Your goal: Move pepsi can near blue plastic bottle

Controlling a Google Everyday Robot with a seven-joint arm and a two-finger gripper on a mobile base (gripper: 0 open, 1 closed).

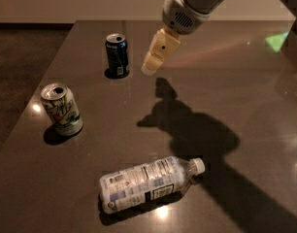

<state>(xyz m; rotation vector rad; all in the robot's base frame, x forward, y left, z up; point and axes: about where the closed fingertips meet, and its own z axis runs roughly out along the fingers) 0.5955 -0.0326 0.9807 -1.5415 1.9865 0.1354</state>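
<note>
The gripper [149, 67] hangs upper middle of the frame, just right of the pepsi can [117, 56], which stands upright in the upper left on the table [236, 91]. Can't tell from this angle if it's open or closed. My guess is it's lining up a side grab. The blue plastic bottle [148, 183] lies on its side at bottom centre, well apart from the can.

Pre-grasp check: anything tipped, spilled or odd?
Only the blue plastic bottle lies on its side, capped, no spill visible. The pepsi can and white and green can stand upright; the gripper hovers beside the pepsi can.
</note>
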